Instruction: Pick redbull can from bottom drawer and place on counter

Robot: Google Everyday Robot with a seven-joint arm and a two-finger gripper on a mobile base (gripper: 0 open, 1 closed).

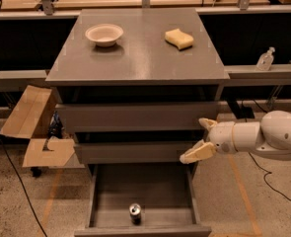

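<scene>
One view only, and the step in hand looks like the reach, with nothing lifted yet. The can [135,213] stands upright in the open bottom drawer [150,189], near its front wall, below the worktop's [140,58] front edge. The hand [204,138] hangs under the worktop's front right corner, fingers spread wide, holding nothing. Next it likely must drop down and left over the can.

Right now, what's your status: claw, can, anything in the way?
Gripper open, at right end of middle drawer. Redbull can upright in open bottom drawer, near its front, not held. Nothing covering the can.
</scene>
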